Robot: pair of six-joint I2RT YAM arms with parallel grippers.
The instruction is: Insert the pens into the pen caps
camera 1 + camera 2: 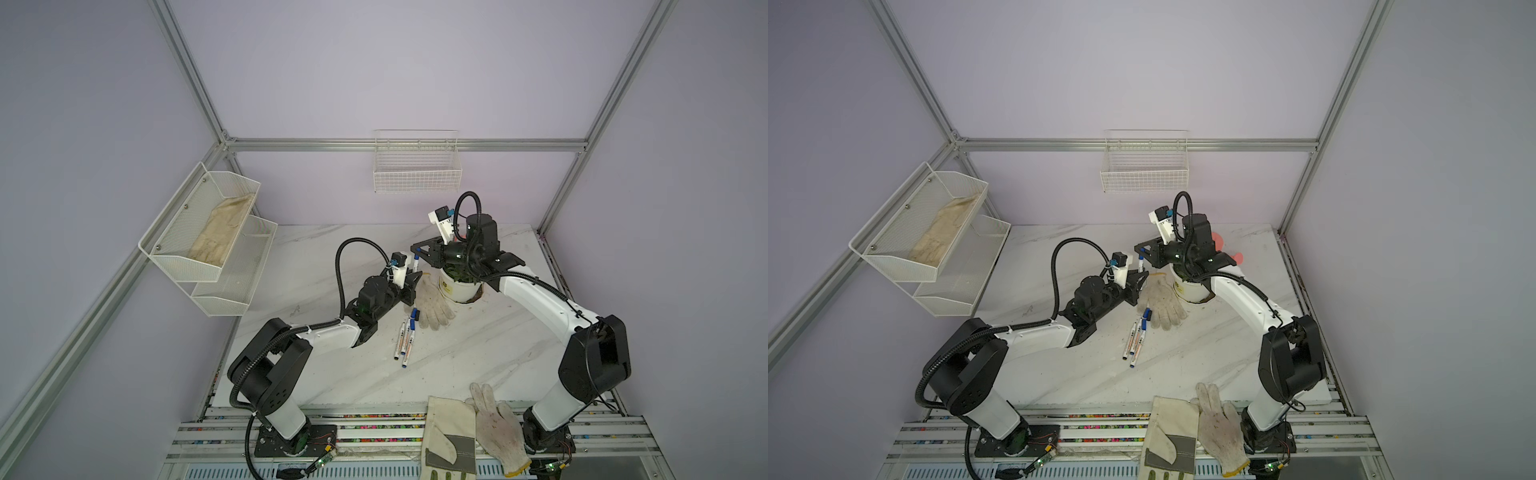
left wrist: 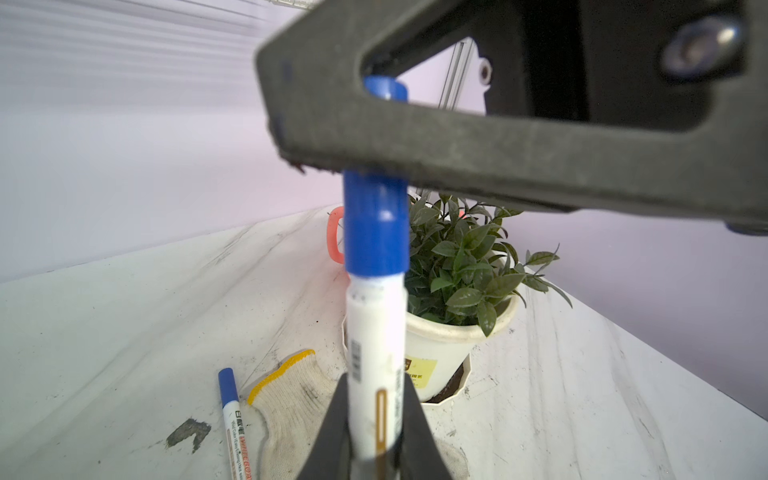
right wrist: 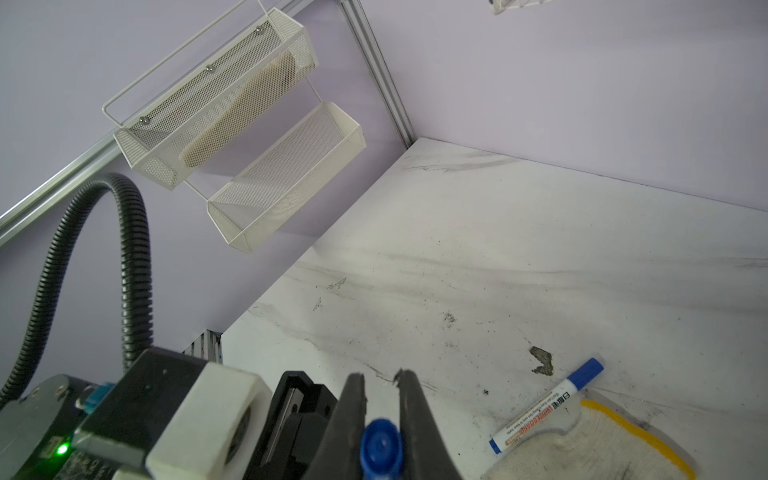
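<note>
Held pen: a slim round barrel (image 2: pixel 376 332) of smooth white plastic, printed with a barcode and an orange stripe. It stands upright in the air above the table, just in front of the pot.
Blue cap: a short glossy tube (image 2: pixel 376 224) sitting over the top end of the held pen, a little wider than the barrel.
Left gripper: its black wedge-shaped fingers (image 1: pixel 411 277) are pinched on the lower barrel from both sides and carry the pen.
Right gripper: it reaches across level from the right (image 3: pixel 382 386). Its rough matte-black fingers are closed against either side of the blue cap.
Loose pens: a small bunch (image 1: pixel 404 340) lying flat and nearly parallel on the tabletop. They have the same white printed barrels and blue ends, and lie just beside the fingers of the knitted glove.
Knitted glove: limp cream cotton (image 1: pixel 432 305), soiled grey, with a wavy yellow cuff edge. It lies flat between the pens and the pot.
Pot: a round white plastic tub (image 2: pixel 440 345) with a yellow label.
Plant: small, dark, pointed leaves (image 2: pixel 457 257) filling the pot.
Tabletop: a hard white slab (image 1: pixel 478 353) with grey marble veins, scuffed and smudged.
Mesh shelf: two tiers of fine white perforated metal (image 1: pixel 199 232) on the left wall. A pale glove lies in the upper tier.
</note>
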